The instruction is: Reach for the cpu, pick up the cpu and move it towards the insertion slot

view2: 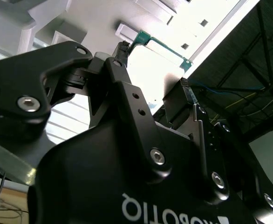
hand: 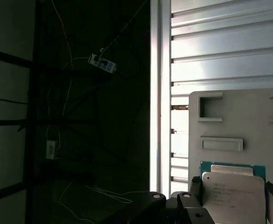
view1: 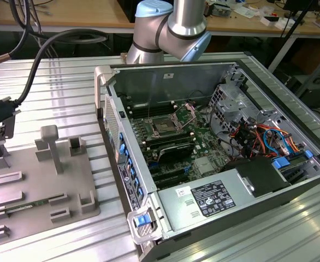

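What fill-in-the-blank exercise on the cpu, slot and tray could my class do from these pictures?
1. In the first wrist view, the cpu has a silver top and a ___ rim.
2. The slot in the open case holds no ___.
3. In the exterior view, the grey tray lies on the ___ side of the case.
Missing words: green; cpu; left.
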{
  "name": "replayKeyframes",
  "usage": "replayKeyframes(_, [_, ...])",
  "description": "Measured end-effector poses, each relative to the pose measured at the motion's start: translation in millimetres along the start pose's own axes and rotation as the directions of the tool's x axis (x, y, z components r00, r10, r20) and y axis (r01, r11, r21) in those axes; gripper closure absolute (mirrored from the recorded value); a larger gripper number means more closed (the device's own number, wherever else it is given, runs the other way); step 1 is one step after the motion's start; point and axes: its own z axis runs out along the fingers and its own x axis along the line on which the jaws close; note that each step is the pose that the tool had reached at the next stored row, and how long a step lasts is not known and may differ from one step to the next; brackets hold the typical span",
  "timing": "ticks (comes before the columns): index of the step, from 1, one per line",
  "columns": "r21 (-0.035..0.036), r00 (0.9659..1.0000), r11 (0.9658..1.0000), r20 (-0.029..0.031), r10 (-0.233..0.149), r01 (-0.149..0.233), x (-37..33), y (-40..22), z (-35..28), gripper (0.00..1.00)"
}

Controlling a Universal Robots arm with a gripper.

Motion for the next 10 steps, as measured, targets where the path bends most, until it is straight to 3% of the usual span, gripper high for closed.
replayKeyframes(10, [0.0002, 1.0000, 1.0000, -0.0002, 0.000, 0.000, 0.1, 0.2, -5.1, 0.45])
